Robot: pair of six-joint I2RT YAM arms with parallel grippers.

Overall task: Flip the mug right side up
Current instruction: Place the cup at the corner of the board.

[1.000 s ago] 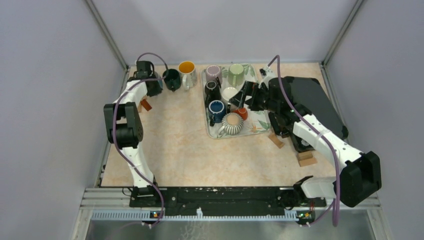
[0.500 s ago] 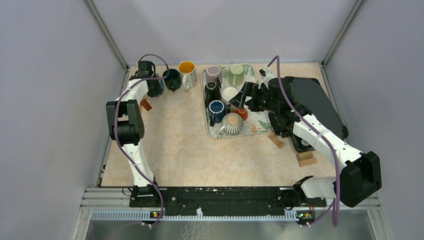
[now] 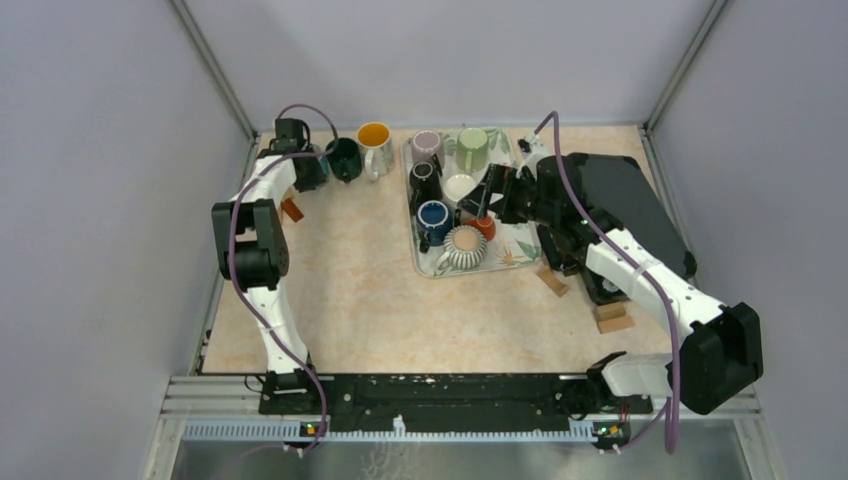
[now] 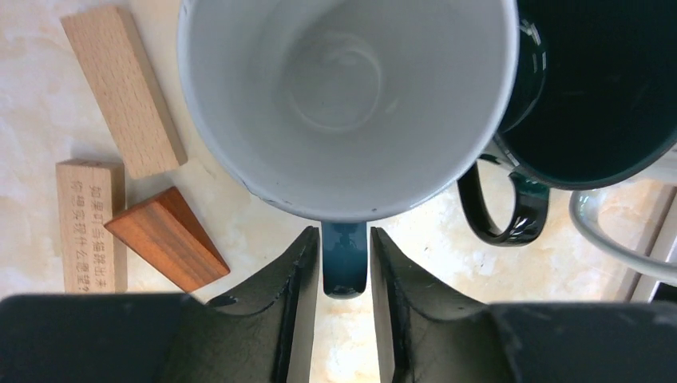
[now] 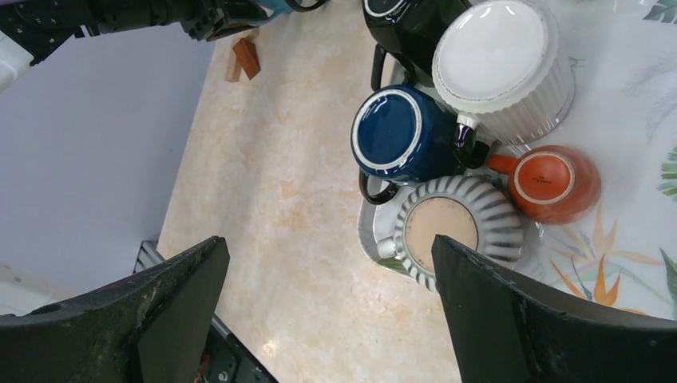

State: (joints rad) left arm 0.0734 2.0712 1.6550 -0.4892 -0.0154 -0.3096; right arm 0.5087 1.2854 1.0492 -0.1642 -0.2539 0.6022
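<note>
A mug (image 4: 343,104) with a white inside and a dark teal handle (image 4: 345,263) stands upright on the table at the far left, mouth up. My left gripper (image 4: 345,239) straddles its handle, jaws slightly apart with thin gaps on both sides; in the top view the gripper (image 3: 308,172) covers this mug. My right gripper (image 5: 327,247) is wide open and empty, hovering over the tray (image 3: 520,252); it shows in the top view (image 3: 483,195).
A dark green mug (image 4: 591,80) touches the teal mug's right side, with a yellow-inside mug (image 3: 374,140) beyond. Wooden blocks (image 4: 120,88) lie left. On the tray, upside-down mugs: blue (image 5: 397,132), white ribbed (image 5: 503,64), orange (image 5: 555,179), grey ribbed (image 5: 455,231).
The left arm has shifted very slightly near the far left mugs. The right arm has not moved.
</note>
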